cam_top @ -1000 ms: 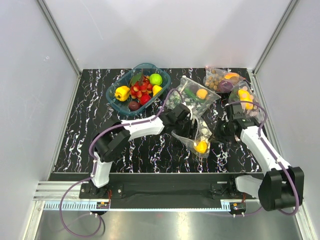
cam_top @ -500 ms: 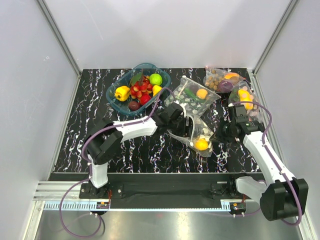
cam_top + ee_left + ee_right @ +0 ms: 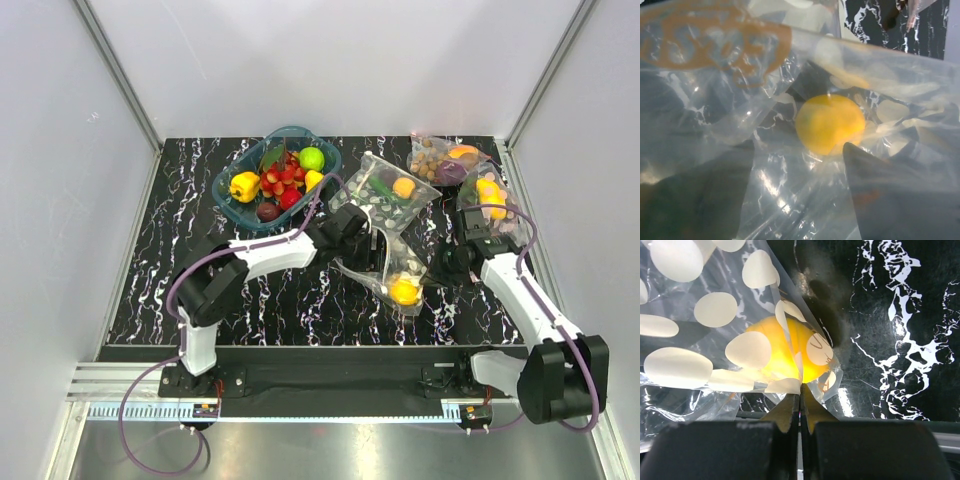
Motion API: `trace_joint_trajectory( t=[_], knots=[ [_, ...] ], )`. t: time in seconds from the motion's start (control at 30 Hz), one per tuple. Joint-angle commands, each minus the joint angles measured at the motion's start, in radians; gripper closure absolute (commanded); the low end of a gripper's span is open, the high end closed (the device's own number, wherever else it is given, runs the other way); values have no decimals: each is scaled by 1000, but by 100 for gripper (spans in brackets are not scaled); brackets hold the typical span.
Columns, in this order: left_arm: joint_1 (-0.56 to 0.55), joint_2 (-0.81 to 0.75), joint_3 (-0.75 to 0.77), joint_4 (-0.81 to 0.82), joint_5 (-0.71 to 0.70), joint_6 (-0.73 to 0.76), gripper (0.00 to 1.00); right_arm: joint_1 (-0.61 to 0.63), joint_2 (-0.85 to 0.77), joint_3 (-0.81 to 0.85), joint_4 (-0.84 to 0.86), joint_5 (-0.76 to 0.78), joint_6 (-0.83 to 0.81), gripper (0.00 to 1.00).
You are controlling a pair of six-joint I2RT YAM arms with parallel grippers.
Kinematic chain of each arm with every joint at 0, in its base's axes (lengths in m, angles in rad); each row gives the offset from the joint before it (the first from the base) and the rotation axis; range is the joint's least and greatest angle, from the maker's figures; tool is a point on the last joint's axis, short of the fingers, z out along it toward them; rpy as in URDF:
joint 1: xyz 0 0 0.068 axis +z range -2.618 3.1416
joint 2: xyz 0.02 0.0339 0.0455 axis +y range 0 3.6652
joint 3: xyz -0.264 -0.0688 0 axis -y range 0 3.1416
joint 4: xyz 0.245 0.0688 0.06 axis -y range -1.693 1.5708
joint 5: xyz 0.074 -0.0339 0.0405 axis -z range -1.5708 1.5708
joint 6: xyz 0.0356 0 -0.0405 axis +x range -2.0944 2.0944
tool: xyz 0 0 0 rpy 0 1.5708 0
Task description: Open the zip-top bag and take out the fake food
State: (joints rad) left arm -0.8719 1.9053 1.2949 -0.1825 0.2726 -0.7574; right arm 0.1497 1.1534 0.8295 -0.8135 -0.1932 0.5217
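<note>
The zip-top bag [image 3: 385, 272], clear with white dots, lies right of the counter's [image 3: 200, 290] centre. Its long axis runs slantwise from far-left to near-right. One yellow-orange fruit [image 3: 404, 291] sits in its near-right end.

The left hand [image 3: 370, 242] is at the bag's far-left end. Its fingers [image 3: 890, 195] stand apart with the film spread across them. The right hand [image 3: 800, 392] is pinched together on the bag's edge just beside the fruit.

Three more bags lie toward the far right corner: a dotted bag [image 3: 385, 190], a bag of brown balls [image 3: 432, 157] and a third bag [image 3: 490, 192] at the right edge.

A teal tub [image 3: 228, 195] at far centre holds one yellow pepper [image 3: 244, 186], one berry cluster [image 3: 280, 175], one lime-green apple [image 3: 312, 158] and one plum [image 3: 267, 211]. Bare counter shows left of the bag.
</note>
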Motion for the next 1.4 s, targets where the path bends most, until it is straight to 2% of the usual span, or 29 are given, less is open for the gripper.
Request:
trace_joint_trajectory(
  t=[0.0, 0.13, 0.53, 0.73, 1.17, 1.27, 1.3, 1.37],
  knots=[
    [4, 35, 53, -12, -20, 21, 23, 4, 17, 10, -23, 49, 11, 100],
    [-16, 83, 110, -54, -21, 50, 23, 13, 49, 11, -30, 72, 20, 100],
    [-15, 70, 57, 38, 111, 33, 23, 67, 242, -1, -9, 112, 20, 100],
    [-24, 83, 44, 61, 137, 26, 23, 74, 273, -13, 23, 100, 12, 100],
    [-65, 94, 63, 74, 183, 15, 20, 93, 327, -12, 177, -43, 58, 100],
    [-65, 75, 50, 97, 197, 7, 27, 106, 342, -7, 232, -87, 80, 100],
    [-65, 71, 49, 86, 192, 7, 37, 114, 356, 11, 231, -84, 72, 100],
    [-64, 63, 46, 68, 183, 13, 46, 116, 362, 32, 220, -75, 60, 100]
  ],
)
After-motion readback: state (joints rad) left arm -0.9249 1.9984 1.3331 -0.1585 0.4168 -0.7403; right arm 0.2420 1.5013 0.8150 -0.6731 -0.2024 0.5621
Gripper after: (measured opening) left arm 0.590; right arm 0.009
